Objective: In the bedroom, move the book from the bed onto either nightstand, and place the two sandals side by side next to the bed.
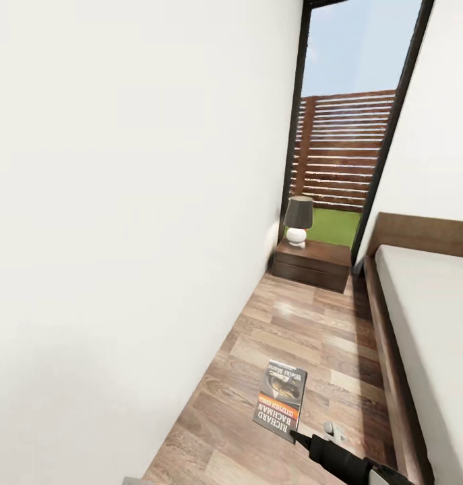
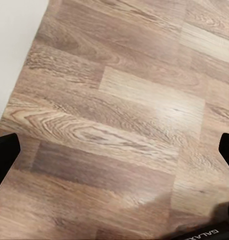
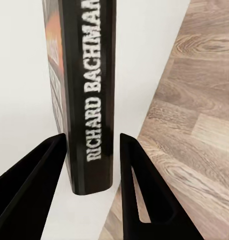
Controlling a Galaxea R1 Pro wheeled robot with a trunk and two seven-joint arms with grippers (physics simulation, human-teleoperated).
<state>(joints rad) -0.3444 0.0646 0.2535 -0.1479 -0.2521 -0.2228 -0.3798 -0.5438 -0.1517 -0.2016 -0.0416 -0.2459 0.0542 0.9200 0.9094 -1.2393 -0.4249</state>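
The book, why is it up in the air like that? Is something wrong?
Nothing is wrong. The book is off the floor because the right gripper pinches its spine between both fingers. It is away from the bed, with the nightstand ahead.

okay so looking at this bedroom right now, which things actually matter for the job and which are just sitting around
Part of the job:
- book, held in the right gripper
- nightstand by the window, where the book can go
- bed along the right

Just there:
- lamp on the nightstand
- fence outside
- white wall
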